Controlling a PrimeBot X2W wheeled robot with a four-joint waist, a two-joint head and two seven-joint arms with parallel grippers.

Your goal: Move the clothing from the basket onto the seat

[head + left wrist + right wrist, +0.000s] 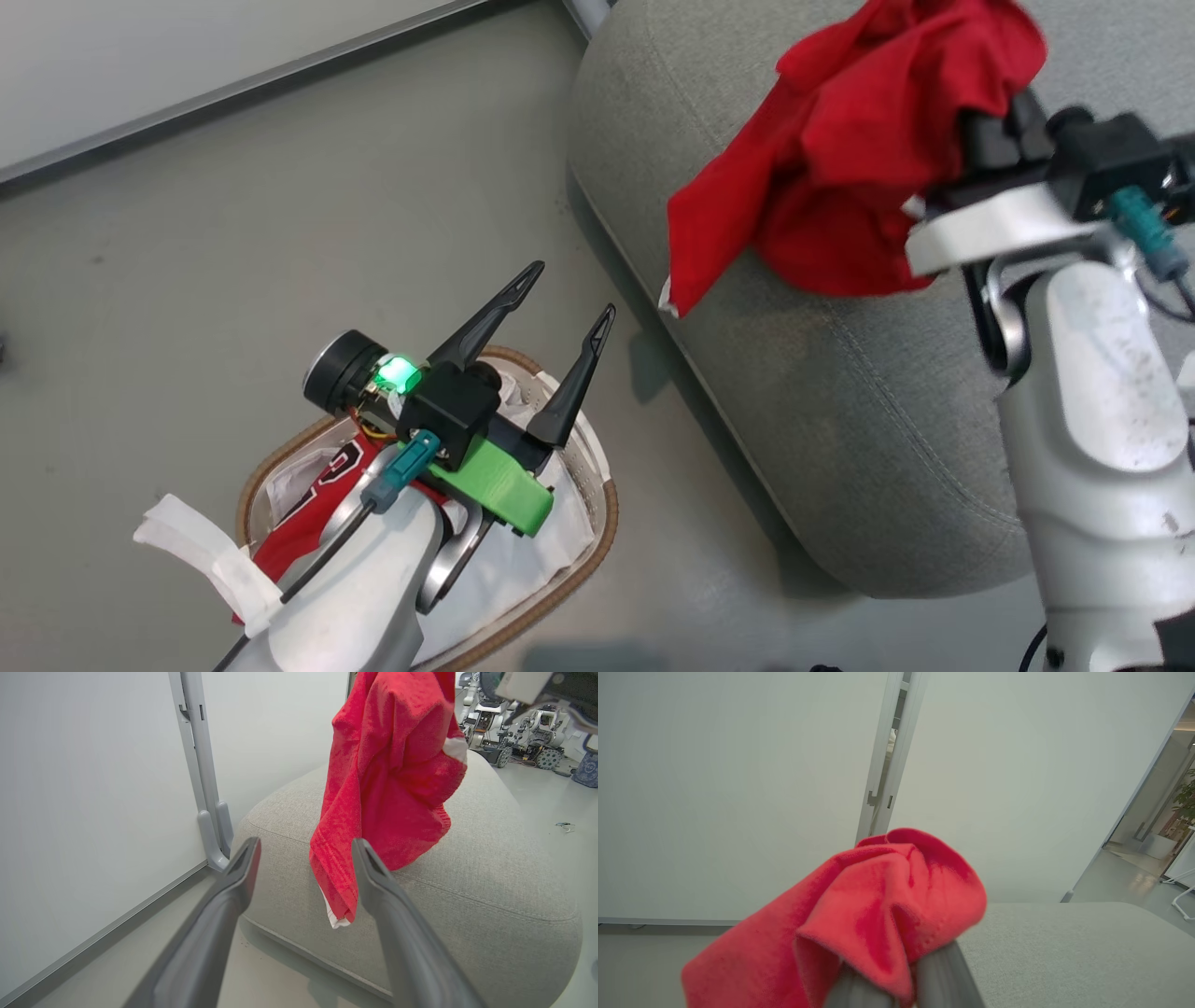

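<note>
The left gripper [572, 287] has two long, dark, tapering fingers with slotted tips, set on a black block above a bright green bracket [495, 485]. Just left of the bracket a green light [400, 373] glows beside a black-and-silver cylinder [341, 373], and a teal plug [401, 471] feeds a thin black cable [308, 579] over the pale, glossy left forearm [355, 597]. Well right of the bracket, the right gripper [971, 140] is black too, on a white wrist plate [999, 229] with a second teal plug [1144, 224] above the scuffed, speckled right forearm [1102, 392].

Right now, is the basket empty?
No, a red garment with white lettering lies in the basket, partly hidden by the left arm.
</note>
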